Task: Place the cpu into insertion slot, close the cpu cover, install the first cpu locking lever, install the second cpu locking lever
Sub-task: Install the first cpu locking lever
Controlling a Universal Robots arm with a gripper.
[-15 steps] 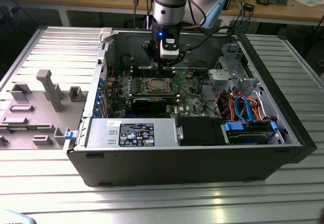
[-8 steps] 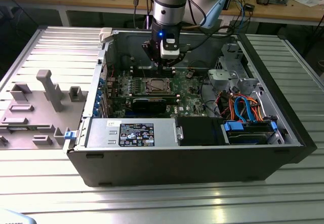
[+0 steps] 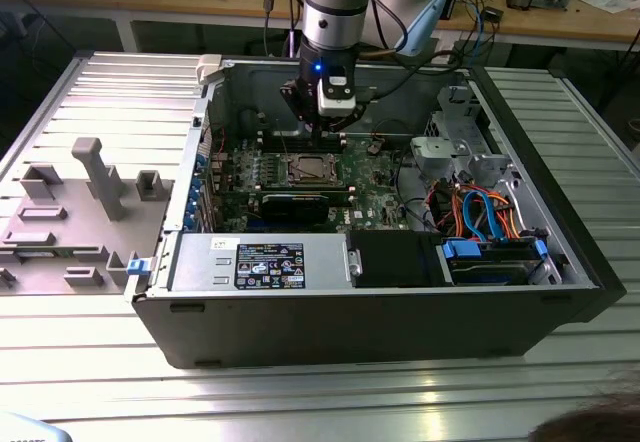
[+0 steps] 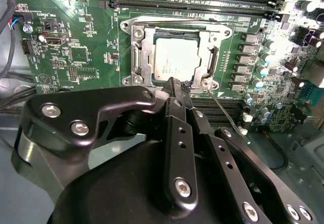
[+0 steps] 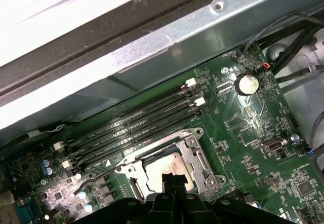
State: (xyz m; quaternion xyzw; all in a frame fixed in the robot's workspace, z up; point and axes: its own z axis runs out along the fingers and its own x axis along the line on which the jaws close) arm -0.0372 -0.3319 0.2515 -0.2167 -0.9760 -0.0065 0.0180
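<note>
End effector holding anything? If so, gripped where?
Nothing held. The end effector is shut and empty, at the edge of the cpu cover; the cpu shows through its opening.

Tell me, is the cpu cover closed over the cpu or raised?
Closed: in the second wrist view the cpu cover lies flat around the cpu, framing its metal top.

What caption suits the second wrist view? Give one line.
Shut gripper poised at the insertion slot, cpu seated beneath the closed cpu cover, one thin locking lever jutting outward.
</note>
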